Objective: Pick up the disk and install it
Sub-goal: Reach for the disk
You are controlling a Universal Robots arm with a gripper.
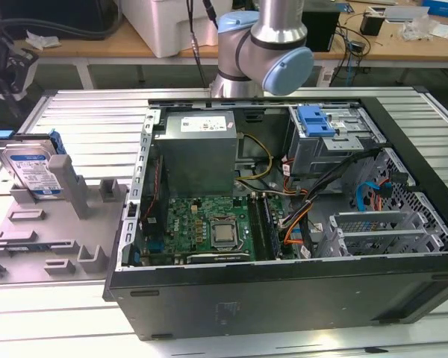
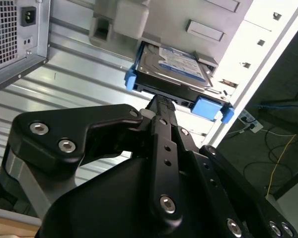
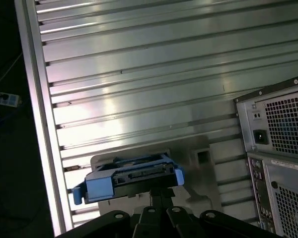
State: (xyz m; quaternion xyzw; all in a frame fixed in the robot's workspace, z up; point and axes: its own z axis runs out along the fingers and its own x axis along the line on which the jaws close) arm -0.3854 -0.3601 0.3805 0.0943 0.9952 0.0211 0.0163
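The disk has not been picked up. It stands on edge in a grey holder on the slatted metal table, at the exterior view's left. It is tilted back, with its blue-and-white label facing the near side and its blue bracket showing along the edges. A grey upright post of the holder stands just beside it. Well apart from it, toward the exterior view's right, a computer case lies open on its side. Inside are a green board, a grey power supply box at the far side and a metal cage with a blue latch in the far right corner. The robot arm rises behind the far edge of the case. In both wrist views the black tool points toward the disk, and its tip lines up with the edge of the disk between the blue bracket ends. How near it is, I cannot tell. The tool looks clenched, its tips drawn together with nothing between them. The back of the case, with its vent grilles, lies off to one side.
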